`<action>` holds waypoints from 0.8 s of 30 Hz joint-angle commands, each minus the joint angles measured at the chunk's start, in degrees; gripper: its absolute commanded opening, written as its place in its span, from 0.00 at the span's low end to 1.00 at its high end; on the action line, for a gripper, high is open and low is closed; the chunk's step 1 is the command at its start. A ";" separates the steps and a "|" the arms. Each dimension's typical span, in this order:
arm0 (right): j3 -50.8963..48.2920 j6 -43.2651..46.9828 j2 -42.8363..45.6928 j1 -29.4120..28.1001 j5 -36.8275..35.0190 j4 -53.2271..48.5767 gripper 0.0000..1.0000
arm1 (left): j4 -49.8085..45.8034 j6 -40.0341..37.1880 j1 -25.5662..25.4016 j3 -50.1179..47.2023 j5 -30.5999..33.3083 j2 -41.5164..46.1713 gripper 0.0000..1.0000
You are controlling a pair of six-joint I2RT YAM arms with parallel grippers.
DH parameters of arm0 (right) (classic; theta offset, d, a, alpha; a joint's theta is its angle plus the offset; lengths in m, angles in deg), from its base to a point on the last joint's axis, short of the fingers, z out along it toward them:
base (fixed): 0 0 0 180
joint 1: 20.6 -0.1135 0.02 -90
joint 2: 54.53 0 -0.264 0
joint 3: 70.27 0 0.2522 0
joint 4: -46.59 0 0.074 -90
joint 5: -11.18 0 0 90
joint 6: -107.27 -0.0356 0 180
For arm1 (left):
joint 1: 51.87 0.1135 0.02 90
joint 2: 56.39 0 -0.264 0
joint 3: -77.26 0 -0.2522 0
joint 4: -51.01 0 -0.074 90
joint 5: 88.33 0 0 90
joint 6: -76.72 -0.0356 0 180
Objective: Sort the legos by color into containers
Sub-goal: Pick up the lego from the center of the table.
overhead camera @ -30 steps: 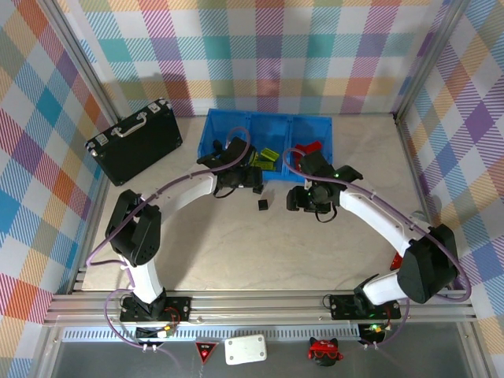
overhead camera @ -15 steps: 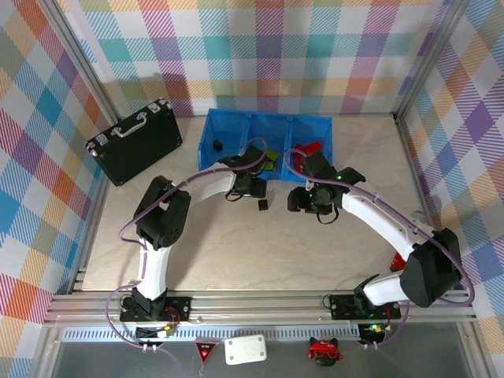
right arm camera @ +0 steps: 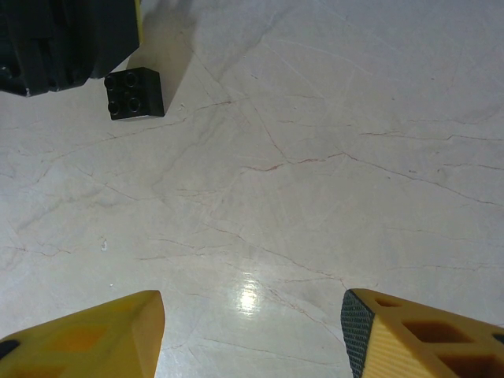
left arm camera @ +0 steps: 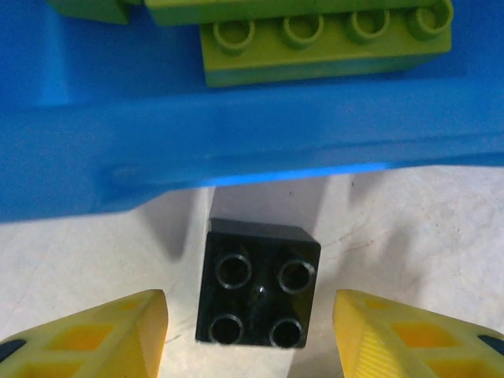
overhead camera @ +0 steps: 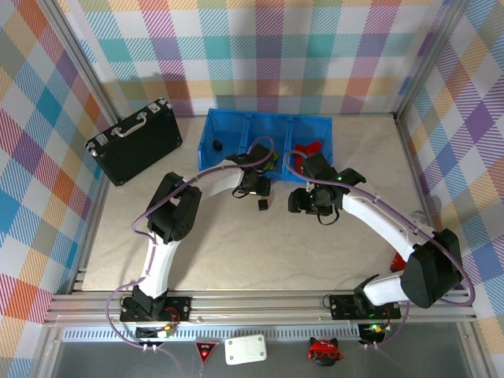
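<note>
**Black brick sits between the open left claw**

The left claw [left arm camera: 250,337] is spread wide. Its two yellow fingers [left arm camera: 102,335] are on each side of a black brick [left arm camera: 258,283] but do not touch it. The brick is a small square with four round studs on top. It lies flat on the table [left arm camera: 409,228], just beside the outer wall of the blue tray [left arm camera: 236,150]. Over that wall, in the middle box, lie lime-green bricks [left arm camera: 323,43], long ones with a row of studs.

The right claw [right arm camera: 252,331] is spread wide too, with nothing between its fingers. It hangs over bare table. The same black brick shows near the top left corner of its view.

From above, the black brick [overhead camera: 262,205] lies between the two claws, closer to the left one. The tray has three boxes in a row. A small black piece [overhead camera: 216,145] is in the left box and red bricks [overhead camera: 311,147] are in the right box. A black case [overhead camera: 135,142] sits well left of the tray.
</note>
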 commanded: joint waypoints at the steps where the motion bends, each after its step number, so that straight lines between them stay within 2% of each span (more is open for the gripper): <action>1: -0.30 0.04 0.84 -0.18 -0.94 -1.80 0.63 | -1.05 -1.00 -0.43 1.98 -0.26 -1.37 0.55; 13: -0.05 -0.22 1.48 -0.18 -1.12 -2.25 0.62 | -1.63 -1.24 -0.61 2.44 -0.65 -0.72 0.36; 24: 0.39 0.09 0.65 -0.18 -0.88 -1.57 0.62 | -3.22 -1.21 -0.69 -1.88 2.46 9.54 0.33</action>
